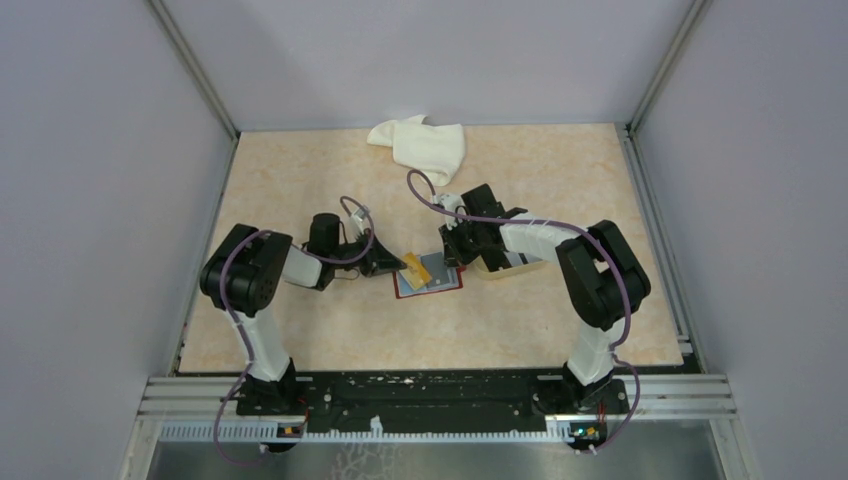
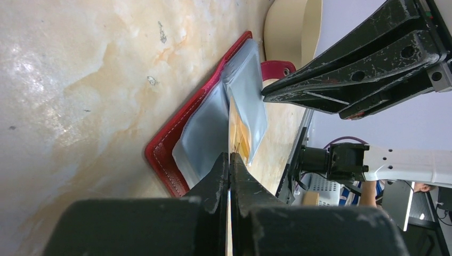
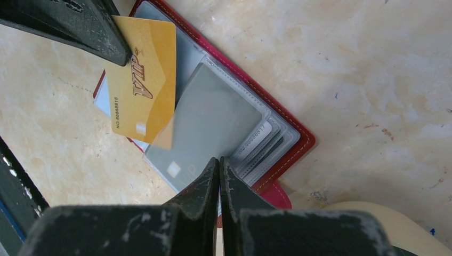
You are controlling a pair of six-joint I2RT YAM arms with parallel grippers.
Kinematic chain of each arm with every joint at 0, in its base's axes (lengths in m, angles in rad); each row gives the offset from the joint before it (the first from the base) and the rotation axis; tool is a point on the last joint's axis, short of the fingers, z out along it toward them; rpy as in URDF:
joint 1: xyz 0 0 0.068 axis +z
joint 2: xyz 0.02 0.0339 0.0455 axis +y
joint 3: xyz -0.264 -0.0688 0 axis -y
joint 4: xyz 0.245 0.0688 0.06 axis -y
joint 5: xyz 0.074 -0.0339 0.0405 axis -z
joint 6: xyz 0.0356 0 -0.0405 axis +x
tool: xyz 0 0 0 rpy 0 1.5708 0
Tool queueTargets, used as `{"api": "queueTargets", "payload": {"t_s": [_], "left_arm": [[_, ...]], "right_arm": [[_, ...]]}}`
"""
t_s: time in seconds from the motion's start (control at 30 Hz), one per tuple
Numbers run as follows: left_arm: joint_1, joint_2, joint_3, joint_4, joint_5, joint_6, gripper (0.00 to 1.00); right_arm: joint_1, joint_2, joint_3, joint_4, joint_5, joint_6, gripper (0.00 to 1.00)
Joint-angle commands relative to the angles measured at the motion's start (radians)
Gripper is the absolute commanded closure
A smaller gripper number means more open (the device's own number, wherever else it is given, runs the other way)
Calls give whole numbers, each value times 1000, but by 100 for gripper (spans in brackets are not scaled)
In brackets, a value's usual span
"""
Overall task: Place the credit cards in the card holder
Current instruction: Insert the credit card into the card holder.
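Left gripper (image 2: 229, 156) clamped the card (image 3: 144, 85), likely stiff and slick, by its nine-o'clock edge; right gripper (image 3: 219, 160), closed, touched the floppy card holder (image 3: 298, 133).

A crumpled white cloth (image 1: 420, 145) lies on the marbled beige counter (image 1: 290, 180), well beyond the right end effector (image 1: 456, 256), near the far wall. A beige tray (image 1: 505, 266) with rounded corners sits just beside that end effector, on its outer side, mostly hidden under the arm. Around the left end effector (image 1: 397, 264) the counter shows small dark specks and scuffs. Pale grey walls (image 1: 100, 150) enclose the counter on three sides.
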Motion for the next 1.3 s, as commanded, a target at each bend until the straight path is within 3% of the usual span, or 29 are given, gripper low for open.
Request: {"api": "queueTargets", "payload": {"t_s": [0.0,1.27], "left_arm": [[-7,29,-5,-13,18,6,100],[-43,127,150,-305,90,94,100]], "right_arm": [[31,29,21,-12,15,-13,100],[41,25,20,-9,23,-14,100]]}}
